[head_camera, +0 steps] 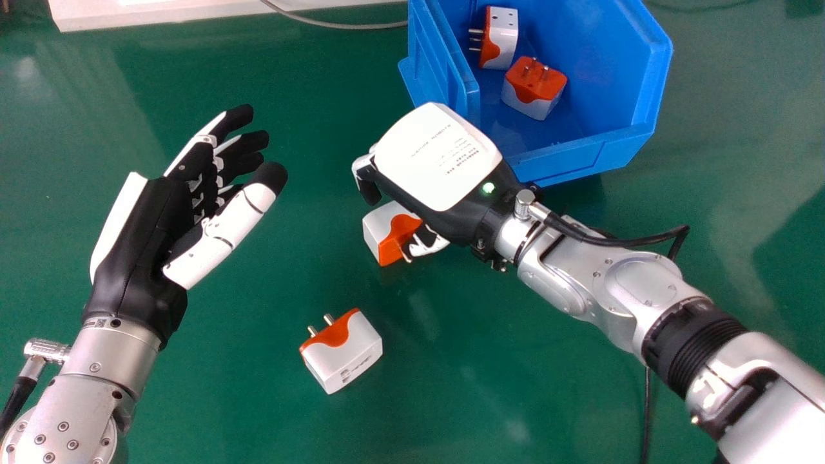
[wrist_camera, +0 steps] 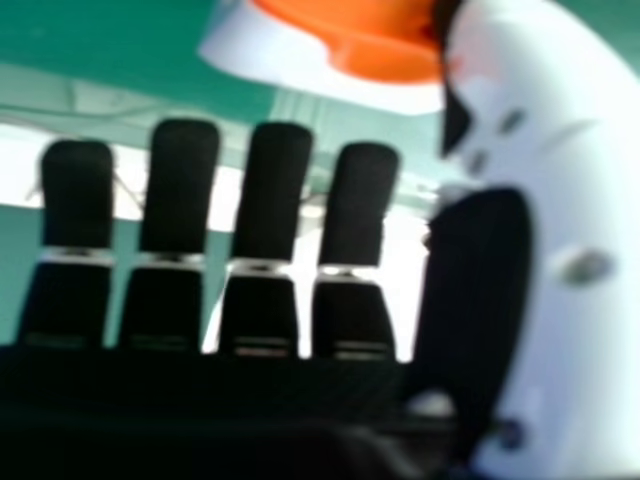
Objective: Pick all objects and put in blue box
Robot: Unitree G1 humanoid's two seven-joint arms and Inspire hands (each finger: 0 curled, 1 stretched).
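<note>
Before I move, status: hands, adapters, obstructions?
Right hand partly closed over one adapter. Left hand open, clear. Another adapter on table; two in blue box. No obstruction visible.

No text can be read; print on the right hand (head_camera: 438,158) is too small.

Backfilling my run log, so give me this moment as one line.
Right hand: partly closed, over adapter | left hand: open, idle | blue box: two adapters inside | table: another adapter, untouched
</note>
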